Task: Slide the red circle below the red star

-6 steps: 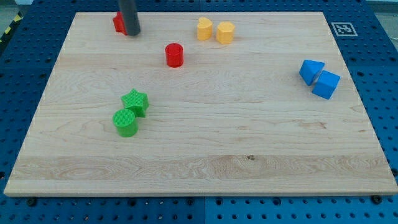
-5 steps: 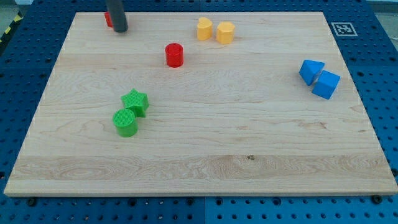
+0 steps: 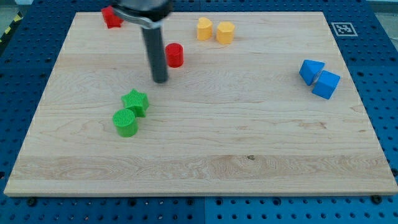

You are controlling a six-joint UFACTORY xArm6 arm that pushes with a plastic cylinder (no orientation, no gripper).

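My tip [image 3: 160, 79] just left-below red circle [image 3: 175, 55], apart, holding nothing

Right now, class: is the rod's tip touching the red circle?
Apart. The camera view shows bare wood between my tip and the red circle, which sits up and to the view's right.

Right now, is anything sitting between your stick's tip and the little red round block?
No. In the camera view, only bare wooden board lies between my tip and the red circle, which is up and right of it.
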